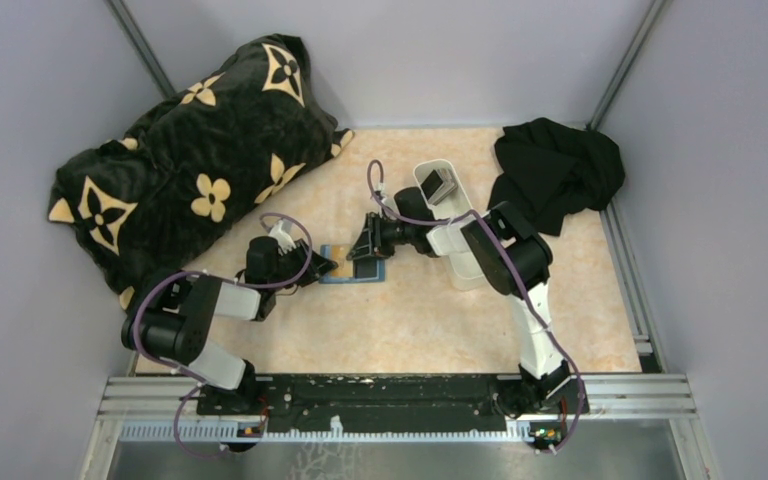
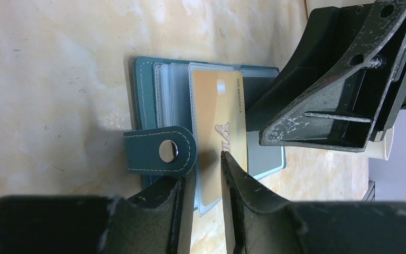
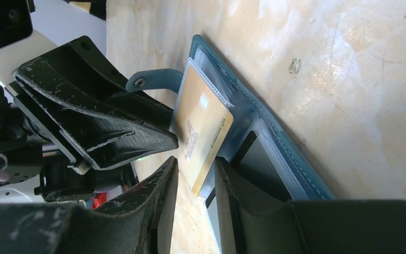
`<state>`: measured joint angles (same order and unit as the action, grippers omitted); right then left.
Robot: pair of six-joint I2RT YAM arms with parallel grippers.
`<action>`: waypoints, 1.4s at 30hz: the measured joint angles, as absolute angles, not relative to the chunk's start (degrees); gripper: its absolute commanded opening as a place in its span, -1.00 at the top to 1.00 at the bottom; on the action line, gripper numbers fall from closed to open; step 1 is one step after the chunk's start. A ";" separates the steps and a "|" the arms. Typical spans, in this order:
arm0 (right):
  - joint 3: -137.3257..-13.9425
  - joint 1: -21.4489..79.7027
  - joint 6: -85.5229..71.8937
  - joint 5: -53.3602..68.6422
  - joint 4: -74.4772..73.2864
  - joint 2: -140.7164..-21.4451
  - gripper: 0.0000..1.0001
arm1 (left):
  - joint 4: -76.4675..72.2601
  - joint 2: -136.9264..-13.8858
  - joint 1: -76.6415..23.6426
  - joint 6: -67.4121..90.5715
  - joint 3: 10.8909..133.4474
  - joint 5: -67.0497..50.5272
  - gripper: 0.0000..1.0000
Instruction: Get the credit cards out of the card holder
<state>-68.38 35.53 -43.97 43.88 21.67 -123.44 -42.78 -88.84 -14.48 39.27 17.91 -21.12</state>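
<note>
The left fingers (image 2: 248,203), slightly apart, are resting at the open card holder (image 2: 144,90) mid-bench (image 1: 410,330) and should be pinning it. The right fingers (image 3: 232,198), narrowly apart, are straddling the gold card (image 2: 217,121), which wants a straight pull from its clear sleeve. Farther right, the white tray (image 1: 435,165) is holding dark cards (image 1: 438,186).

Card holder (image 1: 343,277): one is lying open.
White tray (image 1: 463,192): one.
Credit cards: one tan-gold card (image 2: 219,121) and one dark grey card (image 3: 256,166) are showing in the holder; loose cards (image 1: 438,185) are sitting in the tray, count unclear.
Patterned blanket (image 1: 190,170): one.
Black cloth (image 1: 555,170): one.
</note>
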 measured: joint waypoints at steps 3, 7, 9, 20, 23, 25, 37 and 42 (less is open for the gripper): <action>-68.38 35.51 -45.10 44.38 22.68 -123.44 0.37 | -42.89 -88.99 -14.46 39.31 17.93 -21.12 0.38; -68.27 35.31 -48.03 45.30 26.41 -123.46 0.37 | -43.16 -89.23 -14.46 39.40 18.04 -21.10 0.38; -68.25 35.14 -49.54 45.91 28.75 -123.68 0.37 | -43.27 -89.32 -14.46 39.40 18.13 -21.08 0.38; -68.25 34.94 -50.13 46.48 31.68 -125.80 0.37 | -43.35 -89.58 -14.44 39.40 18.20 -21.08 0.38; -68.25 34.98 -49.89 46.57 31.70 -125.82 0.38 | -43.55 -89.73 -14.39 39.42 18.20 -21.17 0.38; -68.25 35.07 -49.93 46.74 31.92 -125.99 0.38 | -43.83 -89.93 -14.35 39.44 18.20 -21.32 0.38; -68.82 36.47 -52.58 48.23 35.86 -128.42 0.38 | -44.25 -90.37 -14.20 39.66 18.31 -21.65 0.38; -68.82 36.62 -58.39 50.48 43.99 -131.13 0.39 | -44.73 -90.67 -14.02 40.05 18.31 -21.85 0.39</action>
<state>-68.82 36.62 -58.39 50.48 43.99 -131.13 -44.73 -90.67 -14.02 40.05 18.31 -21.85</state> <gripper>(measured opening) 0.313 0.308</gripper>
